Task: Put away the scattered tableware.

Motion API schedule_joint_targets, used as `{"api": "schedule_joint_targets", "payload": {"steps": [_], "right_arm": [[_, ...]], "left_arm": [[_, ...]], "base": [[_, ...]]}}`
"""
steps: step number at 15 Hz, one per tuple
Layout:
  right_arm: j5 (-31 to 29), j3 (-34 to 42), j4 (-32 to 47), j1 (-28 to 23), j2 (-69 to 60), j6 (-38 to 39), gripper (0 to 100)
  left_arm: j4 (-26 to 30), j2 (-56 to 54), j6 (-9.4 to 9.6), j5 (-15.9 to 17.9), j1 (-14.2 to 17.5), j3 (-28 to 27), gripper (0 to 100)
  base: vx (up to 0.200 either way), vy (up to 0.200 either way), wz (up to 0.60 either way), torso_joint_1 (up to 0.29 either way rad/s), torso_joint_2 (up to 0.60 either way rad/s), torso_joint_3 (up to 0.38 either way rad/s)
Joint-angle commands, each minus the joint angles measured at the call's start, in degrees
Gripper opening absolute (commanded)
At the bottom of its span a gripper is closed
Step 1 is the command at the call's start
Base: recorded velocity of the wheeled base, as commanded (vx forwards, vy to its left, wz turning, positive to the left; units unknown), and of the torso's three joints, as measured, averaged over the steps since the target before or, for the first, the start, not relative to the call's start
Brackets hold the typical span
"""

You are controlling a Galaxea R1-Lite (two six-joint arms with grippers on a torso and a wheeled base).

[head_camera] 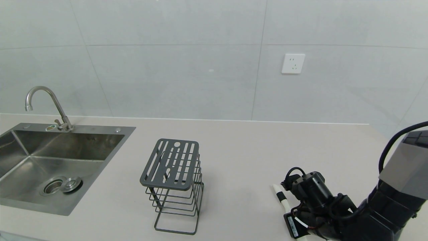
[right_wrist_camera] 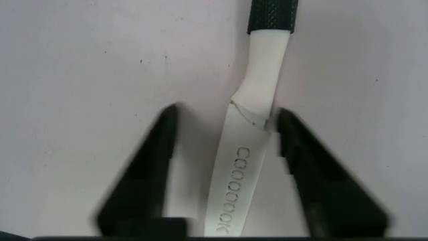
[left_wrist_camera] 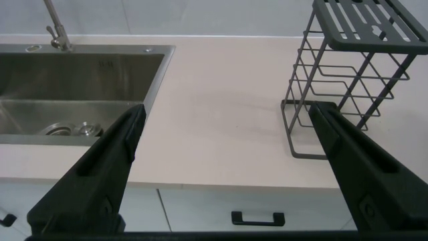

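Observation:
A white knife [right_wrist_camera: 249, 161] with a black textured grip [right_wrist_camera: 274, 15] lies flat on the pale counter [head_camera: 240, 157]. My right gripper [right_wrist_camera: 229, 119] is closing low over it, one finger on each side of the blade near the handle. In the head view the knife [head_camera: 280, 196] lies at the front right, partly hidden under my right gripper [head_camera: 301, 224]. The dark wire rack [head_camera: 172, 180] with a slotted top stands mid-counter, left of the knife. My left gripper [left_wrist_camera: 227, 110] hangs open and empty at the counter's front edge, facing the rack [left_wrist_camera: 354, 87].
A steel sink [head_camera: 20, 160] with a curved faucet [head_camera: 43, 103] is set into the counter at the left. A tiled wall with a socket [head_camera: 293, 63] runs behind. A drawer handle [left_wrist_camera: 257, 218] shows below the counter edge.

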State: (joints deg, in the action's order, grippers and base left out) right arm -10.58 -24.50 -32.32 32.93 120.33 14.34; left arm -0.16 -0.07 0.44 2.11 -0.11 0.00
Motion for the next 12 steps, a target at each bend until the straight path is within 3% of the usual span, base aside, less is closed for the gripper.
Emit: {"api": "schedule_joint_targets", "payload": {"steps": [1, 8, 12], "right_arm": [[0.1, 0.4, 0.8, 0.4, 0.4, 0.0, 0], [0.1, 0.2, -6.9, -0.8, -5.9, -0.1, 0], [0.1, 0.5, -7.4, -0.8, -9.9, -0.1, 0]], "left_arm": [[0.0, 0.1, 0.0, 0.0, 0.0, 0.0, 100], [0.0, 0.1, 0.0, 0.0, 0.0, 0.0, 100], [0.0, 0.1, 0.09, 0.0, 0.0, 0.0, 100]], "base": [[0.0, 0.0, 0.0, 0.0, 0.0, 0.0], [0.0, 0.0, 0.0, 0.0, 0.0, 0.0], [0.0, 0.0, 0.0, 0.0, 0.0, 0.0]]}}
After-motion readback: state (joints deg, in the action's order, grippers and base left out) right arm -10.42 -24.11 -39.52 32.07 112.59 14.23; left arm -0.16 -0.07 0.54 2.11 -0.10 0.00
